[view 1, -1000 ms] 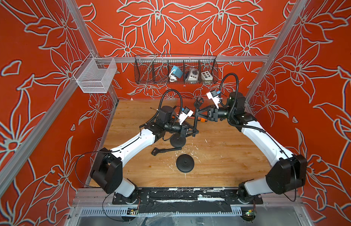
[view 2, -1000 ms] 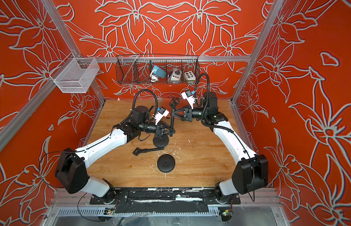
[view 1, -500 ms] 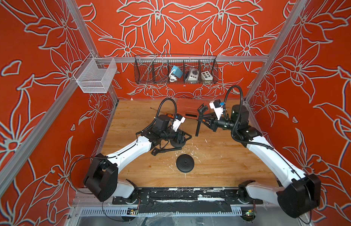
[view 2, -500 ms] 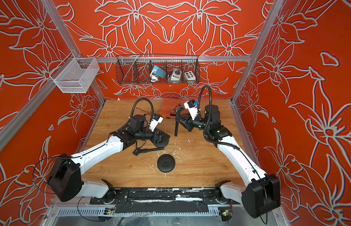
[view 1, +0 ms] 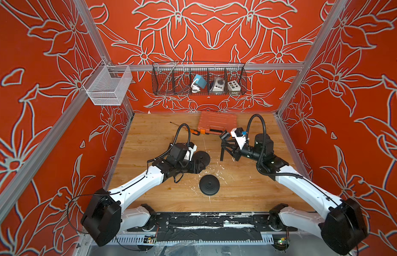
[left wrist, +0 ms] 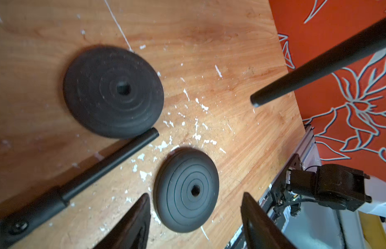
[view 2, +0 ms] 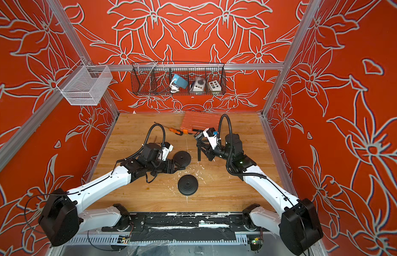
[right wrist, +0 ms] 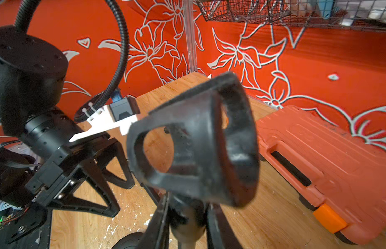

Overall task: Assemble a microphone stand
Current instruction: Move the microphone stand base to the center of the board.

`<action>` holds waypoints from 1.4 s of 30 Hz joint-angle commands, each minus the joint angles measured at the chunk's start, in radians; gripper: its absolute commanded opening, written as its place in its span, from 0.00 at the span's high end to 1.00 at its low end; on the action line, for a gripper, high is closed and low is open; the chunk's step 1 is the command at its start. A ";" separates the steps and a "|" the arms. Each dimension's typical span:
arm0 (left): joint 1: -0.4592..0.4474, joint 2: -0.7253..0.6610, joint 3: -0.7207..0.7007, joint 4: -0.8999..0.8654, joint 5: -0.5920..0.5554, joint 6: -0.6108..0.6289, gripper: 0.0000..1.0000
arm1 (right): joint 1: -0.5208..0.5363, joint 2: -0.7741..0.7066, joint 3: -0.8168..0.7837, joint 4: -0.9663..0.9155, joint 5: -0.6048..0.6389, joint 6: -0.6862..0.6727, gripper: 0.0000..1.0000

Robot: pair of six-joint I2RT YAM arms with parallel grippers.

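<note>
The near base (view 1: 209, 185) lies flat on the bench (view 1: 237, 195), a little past the fingertips of the left hand (left wrist: 195, 194) and clear of them. That hand hangs low over the bench with its fingers (left wrist: 134, 226) spread wide and nothing between them. A second ago it was higher, less spread and close beside the held pole (left wrist: 317, 66); since then the arm has dropped and drawn back toward its own side.

Alongside the left hand the lying pole (left wrist: 114, 160) rests flat on the bench, its free end touching or all but touching the rim of the far base (left wrist: 113, 91). That base sits just off the hand's far side. Both bases and the lying pole are where they were a second ago.

Farther on, the right hand (right wrist: 187, 204) is clamped on the held pole just under the microphone clip (right wrist: 198, 151), which stands above the hand. The pole's bare end hangs below the hand, off to the side of the far base and not over its hole. I cannot tell whether it touches the bench. The right arm has come down, bringing the pole lower with the grip unchanged.

Beyond the right hand the orange case (right wrist: 317, 155) lies closed by the back wall, with a screwdriver (view 1: 195, 132) just beside its near edge.
</note>
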State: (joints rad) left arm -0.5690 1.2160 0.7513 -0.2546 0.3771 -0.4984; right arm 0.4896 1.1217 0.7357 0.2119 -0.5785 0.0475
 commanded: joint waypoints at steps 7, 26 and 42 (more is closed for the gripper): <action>-0.084 0.042 -0.037 -0.187 0.031 -0.171 0.33 | 0.017 -0.086 -0.093 0.046 0.064 0.005 1.00; -0.182 0.188 -0.093 -0.011 0.166 -0.326 0.30 | 0.018 -0.088 -0.108 0.036 0.106 -0.007 1.00; -0.195 0.431 0.076 0.201 0.145 -0.352 0.31 | 0.017 -0.107 -0.134 0.013 0.138 -0.058 1.00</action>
State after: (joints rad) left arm -0.7658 1.6176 0.7776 -0.1165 0.5575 -0.8566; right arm 0.5034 1.0378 0.6083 0.2092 -0.4595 0.0193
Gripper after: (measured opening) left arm 0.686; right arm 0.264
